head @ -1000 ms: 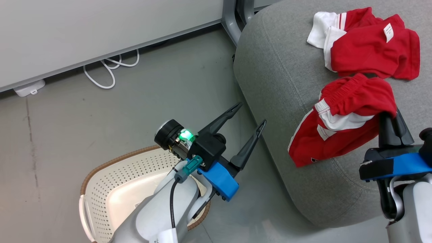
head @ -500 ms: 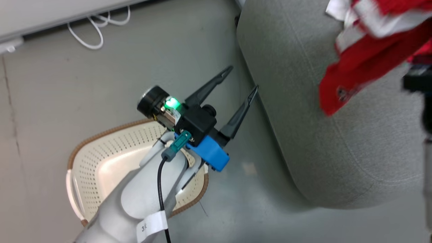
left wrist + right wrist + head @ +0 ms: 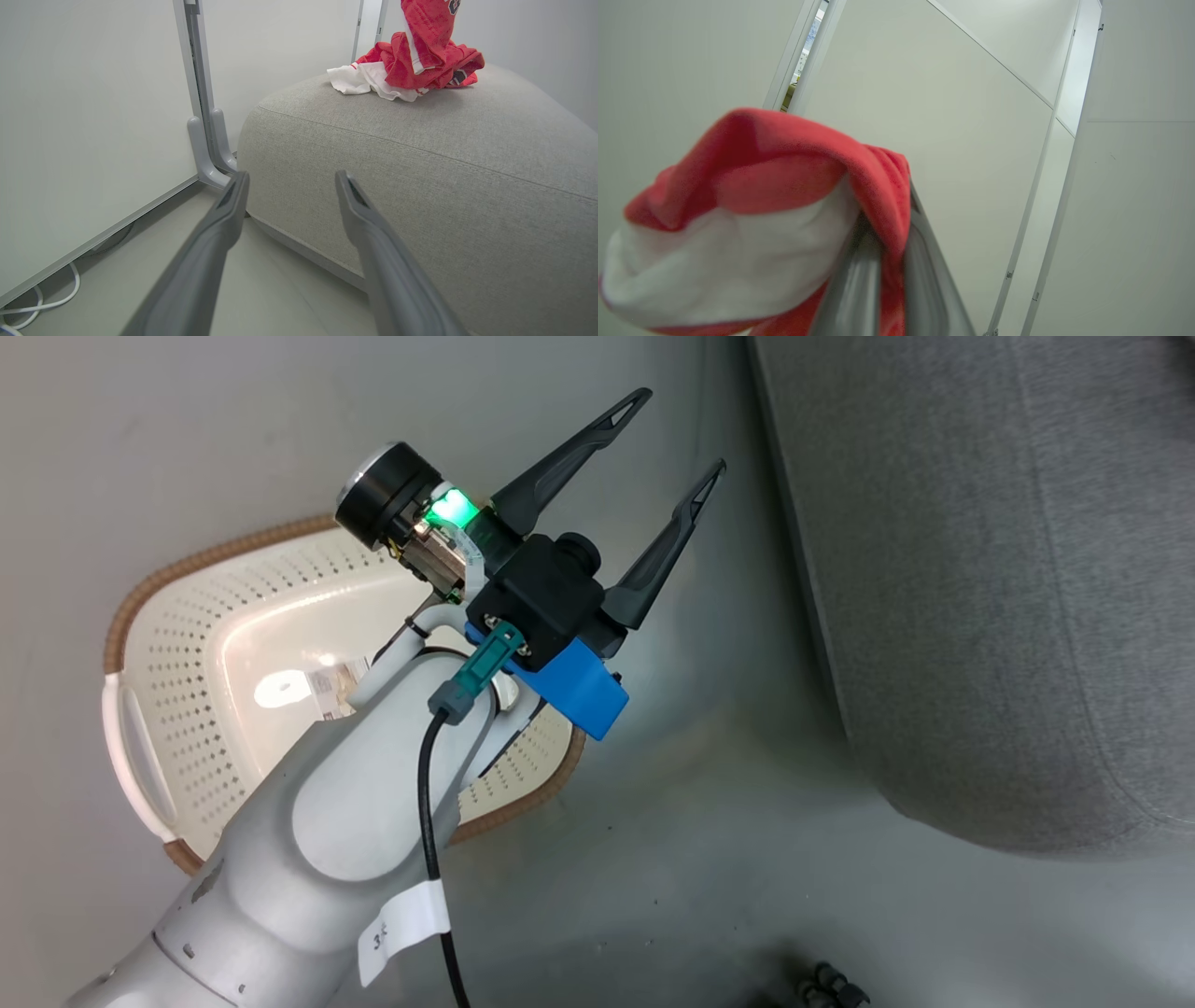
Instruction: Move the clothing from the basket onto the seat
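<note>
The cream basket with a brown rim stands on the floor at the left, with no clothing visible in the part my left arm leaves uncovered. My left gripper hangs open above the floor between the basket and the grey seat. In the left wrist view the open left gripper points at the side of the seat, where red and white clothing lies on top and another red piece hangs above it. My right gripper is shut on a red and white garment draped over its fingertips.
A pale partition wall with a grey metal foot stands beside the seat. A white cable lies on the floor under the wall. A small label lies in the basket. Dark small objects sit on the floor near the bottom edge.
The head camera has swung down and left, so the clothing and right gripper have left its picture. The right gripper lifted its red garment off the seat. The left gripper stays open.
</note>
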Available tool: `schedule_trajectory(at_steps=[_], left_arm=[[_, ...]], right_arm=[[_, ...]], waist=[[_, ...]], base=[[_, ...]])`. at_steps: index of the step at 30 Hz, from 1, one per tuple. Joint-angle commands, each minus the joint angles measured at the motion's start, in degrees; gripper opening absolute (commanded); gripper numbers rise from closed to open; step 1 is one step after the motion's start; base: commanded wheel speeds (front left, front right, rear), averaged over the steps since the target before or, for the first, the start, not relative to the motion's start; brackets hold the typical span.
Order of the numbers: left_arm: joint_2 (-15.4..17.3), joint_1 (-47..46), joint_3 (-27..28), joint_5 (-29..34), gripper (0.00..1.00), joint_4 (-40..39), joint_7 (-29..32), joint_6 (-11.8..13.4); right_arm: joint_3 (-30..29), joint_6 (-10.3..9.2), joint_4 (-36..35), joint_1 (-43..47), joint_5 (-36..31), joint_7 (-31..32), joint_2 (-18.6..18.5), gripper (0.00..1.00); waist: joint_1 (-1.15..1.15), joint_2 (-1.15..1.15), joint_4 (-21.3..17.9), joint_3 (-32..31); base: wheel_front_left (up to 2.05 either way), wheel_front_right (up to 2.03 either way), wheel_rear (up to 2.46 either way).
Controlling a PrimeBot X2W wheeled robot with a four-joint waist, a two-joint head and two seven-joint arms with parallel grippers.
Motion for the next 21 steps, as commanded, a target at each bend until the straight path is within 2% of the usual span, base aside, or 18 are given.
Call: schedule_trajectory(at_steps=[1,6,16,20,21], left_arm=[[0.1,-1.1,0.0,0.2,1.00,-0.5,0.2,-0.1],[0.2,-1.3,-0.7,0.3,1.00,-1.0,0.1,0.0],[1.1,-1.6,-1.6,0.0,1.00,-1.5,0.7,0.1],[1.6,-1.8,-1.6,-0.1,1.00,-1.8,0.9,0.4],[1.7,-1.8,-1.6,-0.2,1.00,-1.8,1.0,0.4]], right_arm=[[-0.6,0.01,1.3,-0.2,-0.9,-0.2,-0.9,0.00],[-2.9,0.00,7.6,4.0,-3.7,-0.2,-1.1,0.00],[-3.9,0.00,18.0,10.5,-6.0,-0.2,5.8,0.00],[-3.6,0.00,21.2,10.5,-5.3,-0.2,6.8,0.00],[-3.4,0.00,21.5,10.3,-5.1,-0.2,7.0,0.34]], waist=[[-0.01,0.00,0.4,3.0],[-0.01,0.00,0.3,4.5],[-0.01,0.00,0.2,5.4],[-0.01,0.00,0.3,5.5],[-0.01,0.00,0.3,5.4]], base=[[0.00,0.00,0.00],[0.00,0.00,0.00],[0.00,0.00,0.00],[0.00,0.00,0.00],[0.00,0.00,0.00]])
